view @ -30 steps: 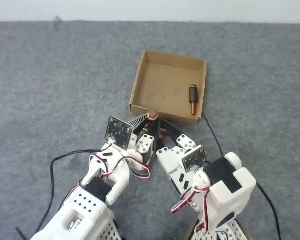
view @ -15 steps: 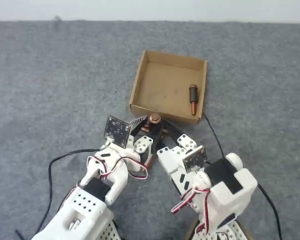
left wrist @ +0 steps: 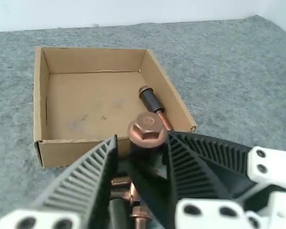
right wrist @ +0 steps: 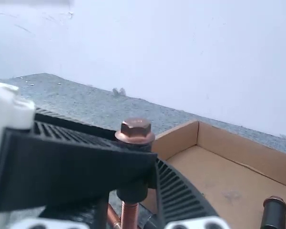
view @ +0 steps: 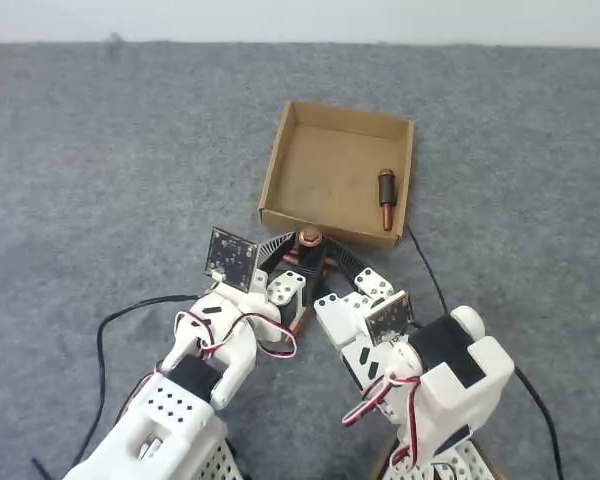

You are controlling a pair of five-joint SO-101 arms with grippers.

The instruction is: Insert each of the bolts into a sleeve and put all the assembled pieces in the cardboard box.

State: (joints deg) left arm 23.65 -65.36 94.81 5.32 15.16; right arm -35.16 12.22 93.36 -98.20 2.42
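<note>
Your left end effector [left wrist: 140, 143] is partly open around a black sleeve [left wrist: 144, 160]. A copper bolt [left wrist: 145, 129] is seated in the sleeve, head up. Your right end effector [view: 330, 262] sits close against the same piece, but I cannot tell whether it grips. Both meet just outside the near wall of the cardboard box [view: 276, 170] on the grey desk [view: 110, 160]. One finished piece [view: 386, 198] lies inside along a side wall. This second piece looks assembled but is not yet boxed.
</note>
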